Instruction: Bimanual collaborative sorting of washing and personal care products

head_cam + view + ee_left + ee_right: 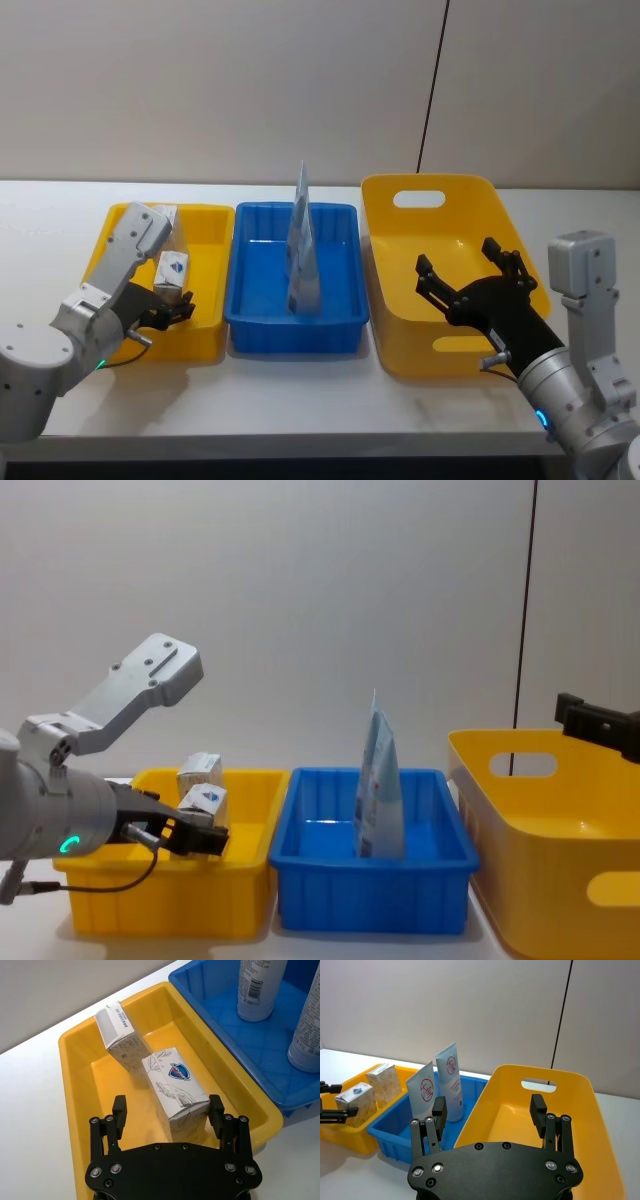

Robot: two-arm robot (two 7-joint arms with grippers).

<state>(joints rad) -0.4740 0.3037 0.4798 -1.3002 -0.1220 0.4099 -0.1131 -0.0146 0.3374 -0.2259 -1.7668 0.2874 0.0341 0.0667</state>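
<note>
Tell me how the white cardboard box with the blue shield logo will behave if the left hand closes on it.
The white cardboard box with the blue shield logo looks stiff-edged but probably crushable, so squeeze gently. Standing on end inside the open left hand, it may tip toward the second white box.

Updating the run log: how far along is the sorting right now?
Not done yet: two tubes stand in the blue bin; two soap boxes sit in the small yellow bin. In hand: nothing; left tool is open astride the front soap box, right tool open above the large yellow bin. Left: probably that box's grasp; the large bin holds nothing.
</note>
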